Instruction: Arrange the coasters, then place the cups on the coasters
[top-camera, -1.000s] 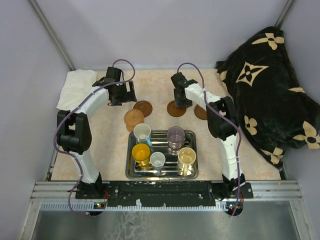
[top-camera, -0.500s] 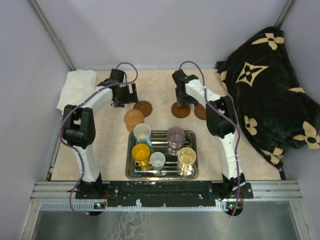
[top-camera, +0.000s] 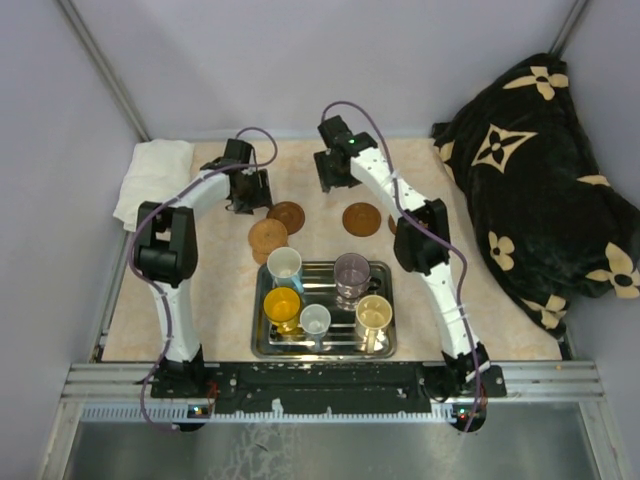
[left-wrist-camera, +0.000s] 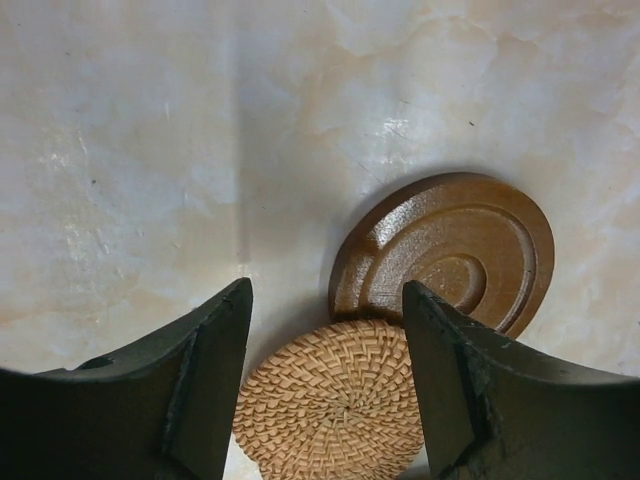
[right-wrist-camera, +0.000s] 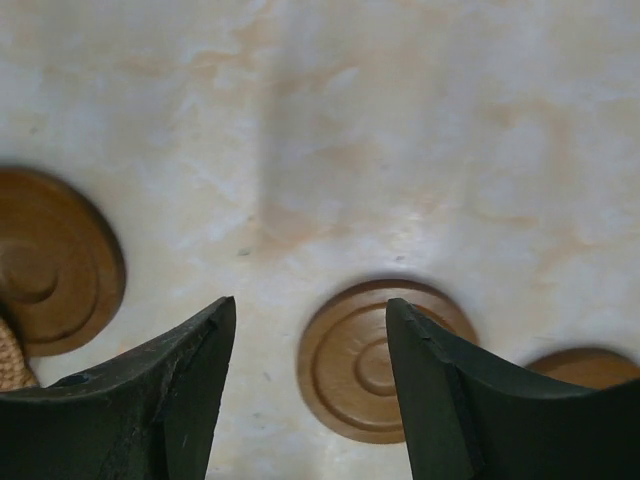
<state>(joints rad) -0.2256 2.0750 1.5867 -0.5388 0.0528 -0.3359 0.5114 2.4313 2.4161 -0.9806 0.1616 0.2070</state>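
Observation:
Three coasters lie touching left of centre, a dark wooden one and two overlapping woven straw ones. My left gripper hovers open just behind them, holding nothing. A fourth coaster lies flat to the right, and a fifth peeks out from under the right arm. My right gripper hangs open and empty behind the fourth. The cups stand in the steel tray: light blue, purplish, yellow, small grey-white, cream.
A folded white cloth lies at the back left corner. A dark blanket with pale flower shapes is heaped along the right side. The tray sits close to the arm bases at the near edge.
My right gripper opened off the fourth coaster and drew back and to the left, leaving it flat on the table. The left gripper's jaws narrowed a little while staying over the left three.

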